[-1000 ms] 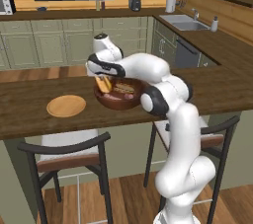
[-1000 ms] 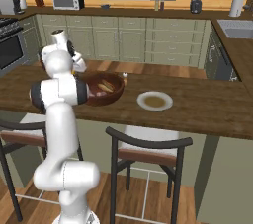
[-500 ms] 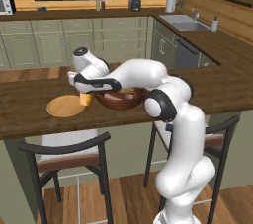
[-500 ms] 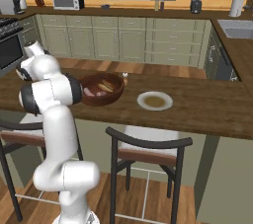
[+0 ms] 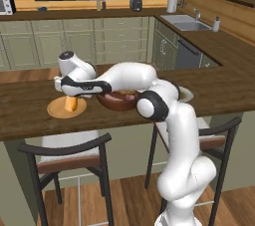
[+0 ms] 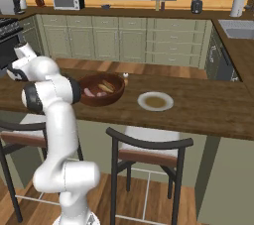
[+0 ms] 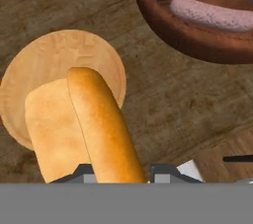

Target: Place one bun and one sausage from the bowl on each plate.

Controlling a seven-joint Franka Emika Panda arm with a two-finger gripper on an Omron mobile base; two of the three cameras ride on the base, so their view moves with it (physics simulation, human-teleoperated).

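Hand view, bottom centre: gripper (image 7: 117, 171) is seen clamped on a bun (image 7: 86, 127); both finger tips (image 7: 81, 171) are pressed against its lower end. The bun is held above the light wooden plate (image 7: 47, 57) at left of frame; whether it touches the plate cannot be told from this view. The dark wooden bowl (image 7: 197, 45) is cut off at upper right, just beside the plate, not touching it. A pale pink sausage (image 7: 212, 13) is lying inside the bowl.

Left base view: gripper (image 5: 69, 95) is located left of centre, over the light wooden plate (image 5: 57, 113), with the bun (image 5: 71, 103) hanging upright under it, its lower end at or very near the plate surface. The bowl (image 5: 115, 101) is set just right of the plate, partly hidden by the forearm. The pale plate (image 5: 187, 93) is only glimpsed behind the elbow, right of centre. All are placed on the dark wooden counter (image 5: 30, 110).

Right base view: bowl (image 6: 101, 90) is at centre left with two sausages (image 6: 90, 92) and a bun (image 6: 105, 87) inside. The pale plate (image 6: 156, 101), brownish in the middle, is set near its right, apart from it.
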